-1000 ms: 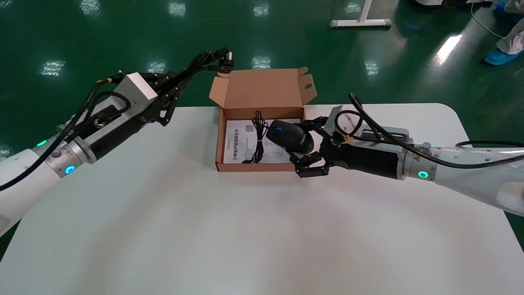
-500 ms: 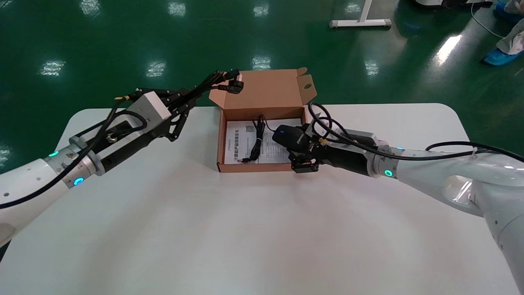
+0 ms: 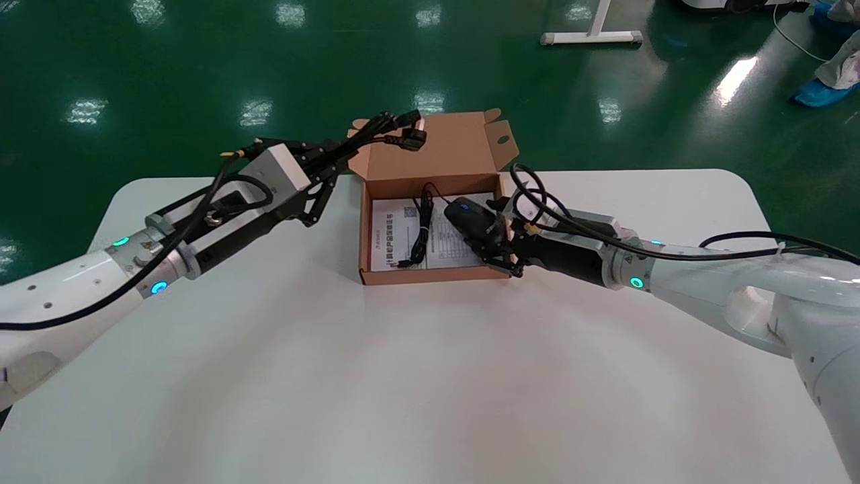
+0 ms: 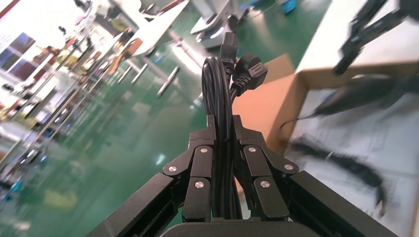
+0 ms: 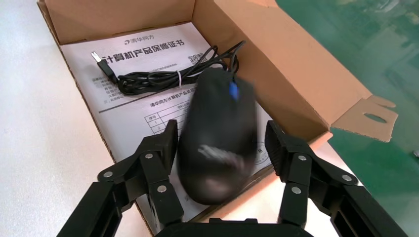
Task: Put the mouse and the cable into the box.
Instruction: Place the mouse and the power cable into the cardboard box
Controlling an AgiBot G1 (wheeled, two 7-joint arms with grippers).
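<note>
Two hands cross your white bench to the brown cardboard box: the right hand spread open around the smooth black mouse inside it, the left hand clenched on the thick looped cable, up beside it.

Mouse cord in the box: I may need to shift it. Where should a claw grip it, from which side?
Grip the cord at its tied middle, from above, across the bundle: it lies flat on the leaflet, and the box walls block the sides.
</note>
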